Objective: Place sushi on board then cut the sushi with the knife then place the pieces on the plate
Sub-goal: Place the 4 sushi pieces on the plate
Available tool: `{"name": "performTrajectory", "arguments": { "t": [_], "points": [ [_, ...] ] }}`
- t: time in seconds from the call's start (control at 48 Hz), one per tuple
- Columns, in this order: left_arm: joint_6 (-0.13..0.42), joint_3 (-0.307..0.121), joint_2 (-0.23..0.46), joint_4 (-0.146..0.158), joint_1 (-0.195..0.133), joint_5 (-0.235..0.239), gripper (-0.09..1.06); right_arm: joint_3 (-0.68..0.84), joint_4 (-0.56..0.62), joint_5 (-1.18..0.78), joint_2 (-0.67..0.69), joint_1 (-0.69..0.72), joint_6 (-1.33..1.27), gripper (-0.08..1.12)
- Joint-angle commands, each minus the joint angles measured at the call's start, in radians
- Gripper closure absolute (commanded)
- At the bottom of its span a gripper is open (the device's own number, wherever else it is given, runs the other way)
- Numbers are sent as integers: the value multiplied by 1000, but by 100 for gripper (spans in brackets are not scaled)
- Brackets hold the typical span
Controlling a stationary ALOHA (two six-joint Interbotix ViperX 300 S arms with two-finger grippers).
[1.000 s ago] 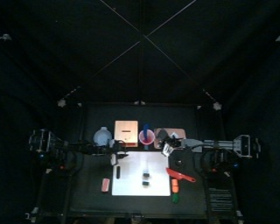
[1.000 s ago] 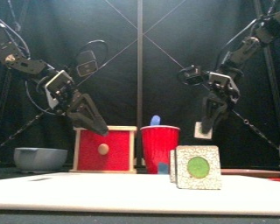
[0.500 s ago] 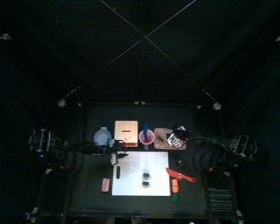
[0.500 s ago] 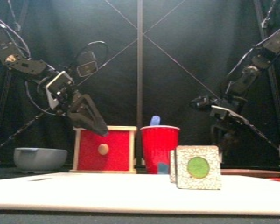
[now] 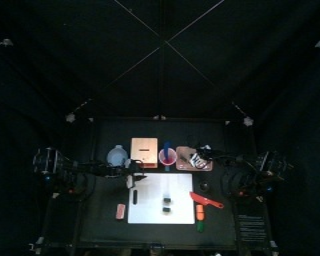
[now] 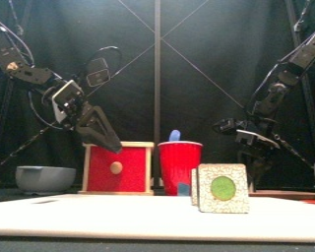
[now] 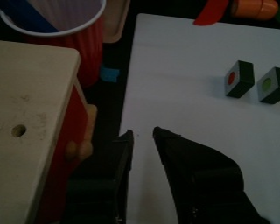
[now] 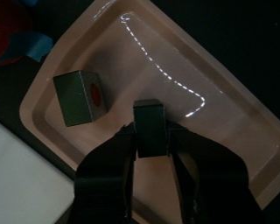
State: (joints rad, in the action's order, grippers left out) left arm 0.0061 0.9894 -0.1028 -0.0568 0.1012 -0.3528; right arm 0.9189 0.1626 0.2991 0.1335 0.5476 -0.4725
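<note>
The right tool [image 8: 152,131] is letting go of one sushi piece [image 8: 150,112] over the pink plate [image 8: 224,96], at 1 o'clock from the white board [image 5: 183,186]; another piece [image 8: 80,96] already lies there. The left tool [image 7: 142,136], jaws slightly parted, is empty. Two pieces [image 7: 237,77] stand on the board, so plating looks half done. Black counter [image 5: 103,230], black curtains [image 5: 160,60].

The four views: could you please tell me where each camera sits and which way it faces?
Top view: high above, looking down on the white cutting board; both arms show.
Front view: table's front edge, level toward the red cup; both arms show.
Left wrist view: left arm, facing the board; open left gripper shows.
Right wrist view: right arm, facing the pink tray; right gripper is letting go of a sushi piece.
Top and left wrist views share the board.
</note>
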Motion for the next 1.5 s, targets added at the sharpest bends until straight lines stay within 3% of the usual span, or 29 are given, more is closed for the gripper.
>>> {"name": "performTrajectory", "arguments": {
  "t": [0.021, 0.208, 0.375, 0.75, 1.062, 1.5],
  "points": [
    [0, -15, -6, 0, 5, -5, 28, -28, 6, 20, 43, -3, 3, 23],
    [0, -18, -6, 0, 5, -5, 28, -72, 28, 133, 133, -41, 6, 23],
    [-2, -17, -6, 0, 3, -5, 28, -112, 17, 161, 192, -219, 3, 23],
    [0, -17, -6, -2, 5, -5, 28, -172, -9, -38, 77, -621, 0, 23],
    [0, -12, -6, 0, 3, -5, 28, -261, -92, -89, -69, -723, 2, 23],
    [3, -9, -6, 0, 6, -5, 28, -321, -78, -84, -202, -723, 2, 23]
  ]
}}
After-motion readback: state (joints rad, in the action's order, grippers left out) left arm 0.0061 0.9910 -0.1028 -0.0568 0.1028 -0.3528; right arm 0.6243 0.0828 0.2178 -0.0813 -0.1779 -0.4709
